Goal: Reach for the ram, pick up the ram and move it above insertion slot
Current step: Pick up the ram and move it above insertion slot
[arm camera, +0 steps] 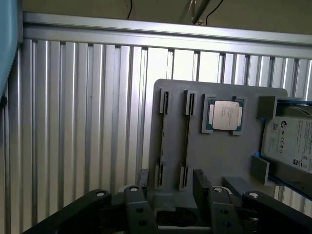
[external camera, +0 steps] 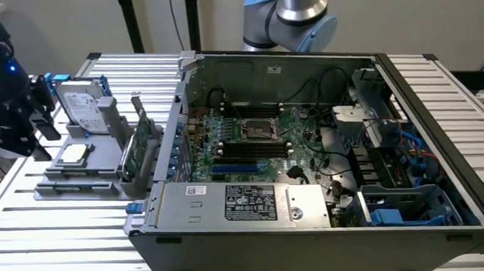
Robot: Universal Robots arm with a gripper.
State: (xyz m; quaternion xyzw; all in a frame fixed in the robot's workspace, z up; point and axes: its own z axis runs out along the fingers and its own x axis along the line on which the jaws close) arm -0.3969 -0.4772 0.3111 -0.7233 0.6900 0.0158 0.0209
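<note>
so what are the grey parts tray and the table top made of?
Grey parts tray: probably plastic, possibly printed; flat matte grey, no glints, moulded-in slots. Table top: likely aluminium profile; silver satin sheen, straight parallel ribs with dark grooves.

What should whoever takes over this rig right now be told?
Gripper: open and empty, at the edge of the gray tray, roughly in line with the ram holders.
Ram: standing on edge in its tray holder, not gripped.
Slot: on the board inside the open case, to the exterior view's right of the tray.
Done: gripper brought close to the ram.
Left: grasp, lift, carry above the slot.
</note>
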